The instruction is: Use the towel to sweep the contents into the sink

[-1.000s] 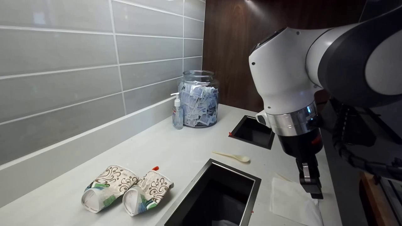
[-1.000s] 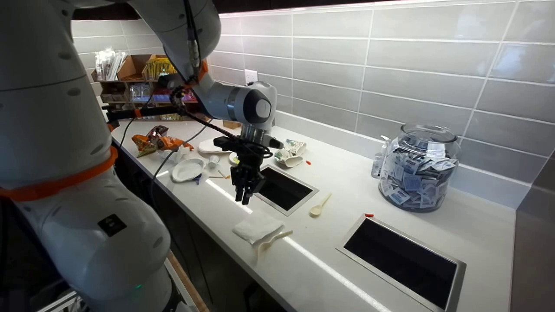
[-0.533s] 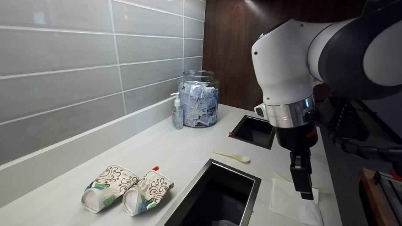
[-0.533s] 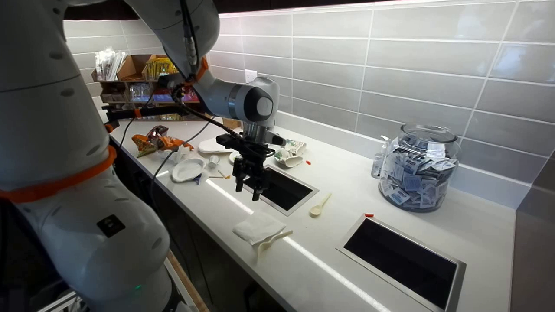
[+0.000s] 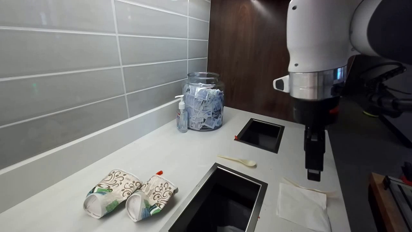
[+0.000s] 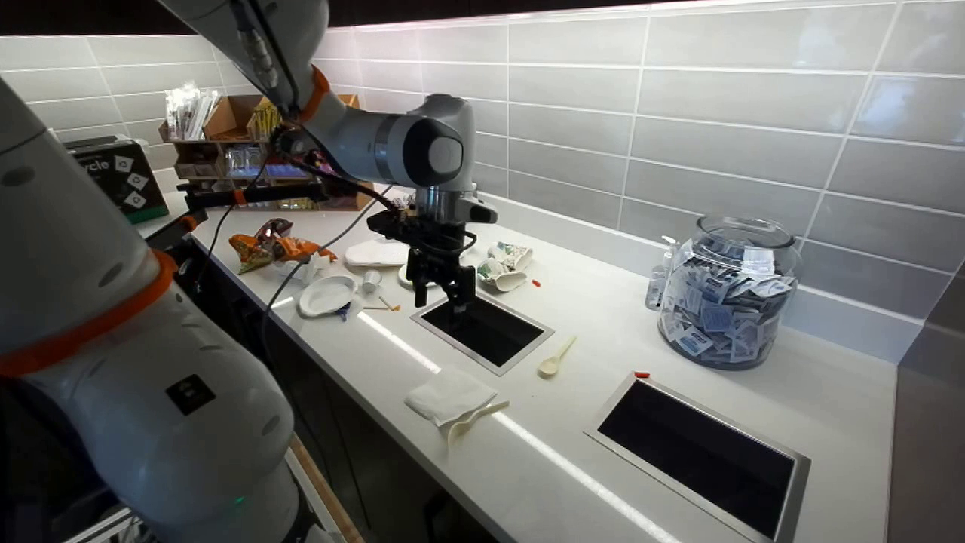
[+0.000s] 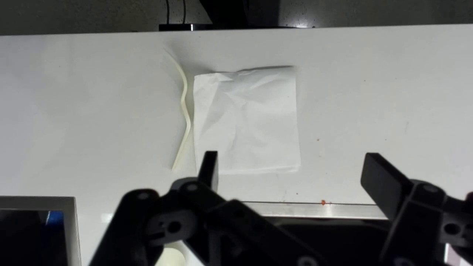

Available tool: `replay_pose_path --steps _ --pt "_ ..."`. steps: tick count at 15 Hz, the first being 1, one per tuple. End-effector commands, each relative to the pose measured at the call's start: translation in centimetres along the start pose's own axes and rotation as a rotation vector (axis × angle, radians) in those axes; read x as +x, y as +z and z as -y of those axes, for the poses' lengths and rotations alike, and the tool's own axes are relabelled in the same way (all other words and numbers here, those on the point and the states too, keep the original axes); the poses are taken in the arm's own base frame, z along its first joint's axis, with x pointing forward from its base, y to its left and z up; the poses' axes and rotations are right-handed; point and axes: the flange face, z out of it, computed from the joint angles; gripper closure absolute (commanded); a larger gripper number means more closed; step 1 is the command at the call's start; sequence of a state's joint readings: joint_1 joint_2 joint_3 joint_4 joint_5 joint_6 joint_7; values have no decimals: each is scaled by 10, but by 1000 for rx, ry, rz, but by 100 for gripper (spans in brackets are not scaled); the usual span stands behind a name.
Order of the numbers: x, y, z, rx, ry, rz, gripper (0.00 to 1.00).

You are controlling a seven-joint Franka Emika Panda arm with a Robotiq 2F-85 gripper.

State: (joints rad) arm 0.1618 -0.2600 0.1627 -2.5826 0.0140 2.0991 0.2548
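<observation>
The towel (image 7: 245, 122), a thin whitish square with creases, lies flat on the pale counter, also plain in both exterior views. My gripper (image 7: 290, 166) is spread wide above the counter, with no thing between its fingers; in an exterior view the gripper (image 6: 439, 303) hangs over the near sink opening. In the wrist view the towel's lower part shows beside the left fingertip. The sink rim (image 7: 321, 210) runs below it, with a reddish crumb (image 7: 323, 202) at its edge and fine specks around. A cream spoon (image 7: 183, 99) lies close along the towel's side.
Another spoon (image 6: 556, 360) lies between the sink and a second dark opening (image 5: 262, 135). Crumpled patterned packets (image 5: 112, 193), a glass jar (image 5: 203, 106) and a pump bottle (image 5: 182, 119) stand towards the wall. A plate (image 6: 326, 296) and snack bags (image 6: 279, 245) lie farther along.
The gripper has opened from nearly shut to wide. It has risen and drawn away from the towel. The towel and spoons look unmoved.
</observation>
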Motion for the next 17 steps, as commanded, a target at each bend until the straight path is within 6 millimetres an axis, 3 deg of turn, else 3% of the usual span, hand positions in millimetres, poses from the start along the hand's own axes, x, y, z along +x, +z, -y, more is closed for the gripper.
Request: replay_pose_path --steps 1,5,10,11,17 --pt "-39 -21 -16 21 2 -109 0" --pt "-64 -42 -28 31 21 -189 0" --pt "-83 -53 -35 30 34 -241 0" --pt "-74 -65 -33 33 30 -239 0" --pt "-72 -65 -31 21 35 -247 0"
